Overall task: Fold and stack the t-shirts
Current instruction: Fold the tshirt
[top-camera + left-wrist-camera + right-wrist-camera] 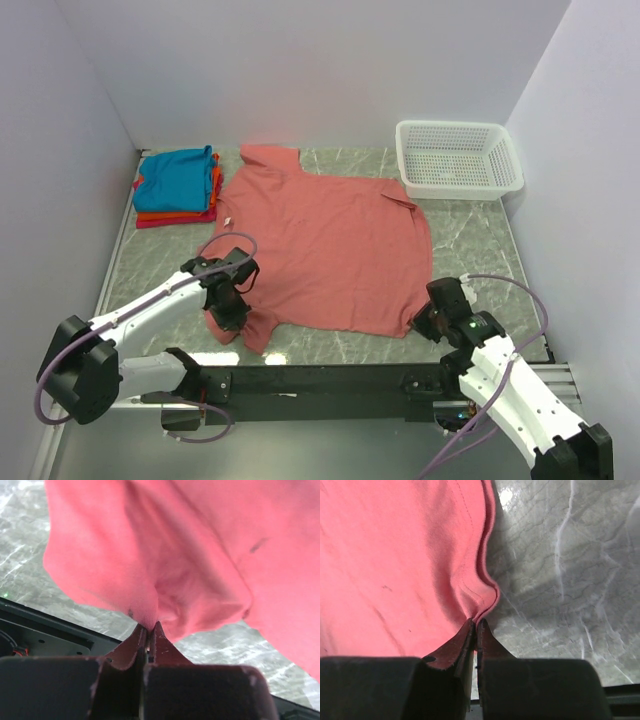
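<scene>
Left tool (149, 626) and right tool (475, 623) tight on near edge of salmon-pink t-shirt (330, 240), folded stack (178, 186) and basket (458, 158) well beyond

**Marbled surface, pale walls**

A grey, white-veined surface (470, 240) is boxed in by a plain pale back wall (320, 70), left wall (50, 180) and right wall (590, 150). The light is soft, with glare near the front edge.

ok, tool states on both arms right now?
Left tool: closed, pinching the salmon-pink t-shirt at its near-left edge.
Right tool: closed, pinching the same shirt at its near-right hem corner.
</scene>
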Robot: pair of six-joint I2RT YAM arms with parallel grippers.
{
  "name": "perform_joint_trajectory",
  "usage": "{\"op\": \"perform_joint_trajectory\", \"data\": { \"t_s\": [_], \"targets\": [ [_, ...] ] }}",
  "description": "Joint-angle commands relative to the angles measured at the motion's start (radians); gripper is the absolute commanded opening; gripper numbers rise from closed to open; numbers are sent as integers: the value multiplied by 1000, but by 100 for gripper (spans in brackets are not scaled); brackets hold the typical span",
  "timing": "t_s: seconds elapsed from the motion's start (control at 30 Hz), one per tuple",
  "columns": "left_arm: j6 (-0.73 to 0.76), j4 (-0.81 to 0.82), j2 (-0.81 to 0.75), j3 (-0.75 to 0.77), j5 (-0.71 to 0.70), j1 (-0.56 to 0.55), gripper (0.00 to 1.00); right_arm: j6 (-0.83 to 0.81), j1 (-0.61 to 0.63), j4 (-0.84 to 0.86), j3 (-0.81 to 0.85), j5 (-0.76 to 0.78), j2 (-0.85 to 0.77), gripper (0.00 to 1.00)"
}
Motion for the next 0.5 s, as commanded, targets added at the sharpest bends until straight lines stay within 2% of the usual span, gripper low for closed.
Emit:
{"op": "perform_joint_trajectory", "data": {
  "t_s": [0.0, 0.3, 0.47],
  "targets": [
    [53, 4, 0, 61, 12, -3, 1, -22, -6, -21, 73, 47, -10, 4],
    [128, -64, 47, 243, -77, 13, 1, -63, -7, -53, 166, 80, 39, 4],
    [147, -57, 58, 302, -71, 25, 1, -86, -7, -52, 214, 88, 74, 4]
  ]
}}
